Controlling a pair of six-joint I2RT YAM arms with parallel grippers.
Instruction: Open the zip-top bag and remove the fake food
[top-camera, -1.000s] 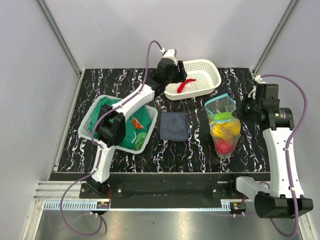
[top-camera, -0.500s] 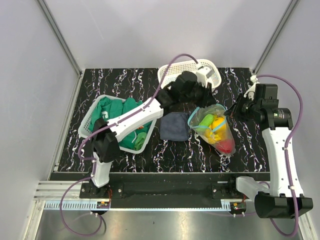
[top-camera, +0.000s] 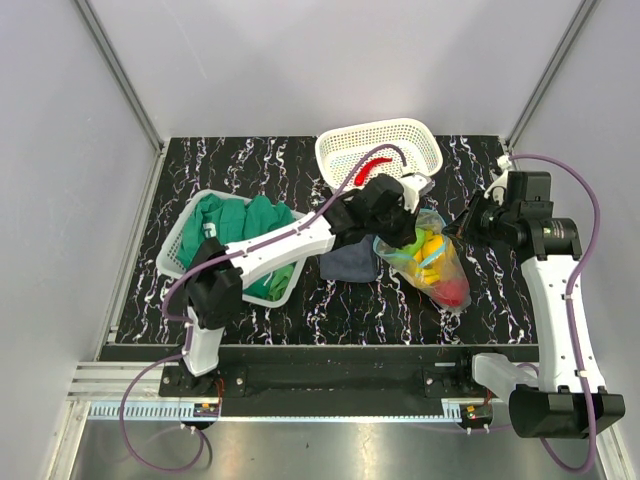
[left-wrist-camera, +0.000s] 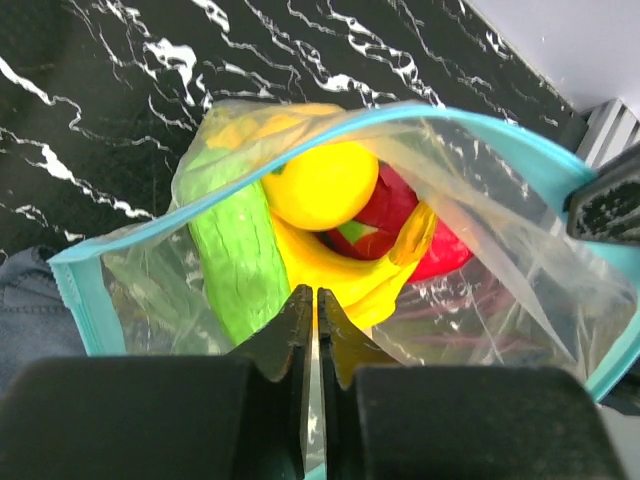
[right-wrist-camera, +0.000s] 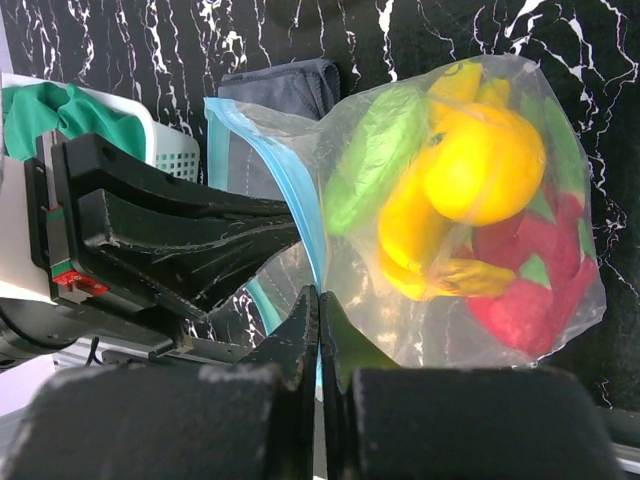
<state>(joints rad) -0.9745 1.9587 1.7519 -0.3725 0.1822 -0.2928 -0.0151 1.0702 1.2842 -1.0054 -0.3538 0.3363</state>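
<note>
Left wrist view showed the left gripper (left-wrist-camera: 312, 300) shut, its fingertips reaching into the open mouth of the clear plastic zip-top bag (left-wrist-camera: 500, 285). The right gripper (right-wrist-camera: 318, 305) was clamped on the bag's lip, and the glossy plastic toy food (left-wrist-camera: 320, 185) lay straight ahead inside the mouth.

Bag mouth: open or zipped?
Open. In the left wrist view the bag's zip strip gapes in a wide loop, and the food shows straight through the mouth.

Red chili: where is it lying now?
Top view: the red chili lies inside the white basket at the far edge of the table, right of centre, just beyond the zip-top bag.
</note>
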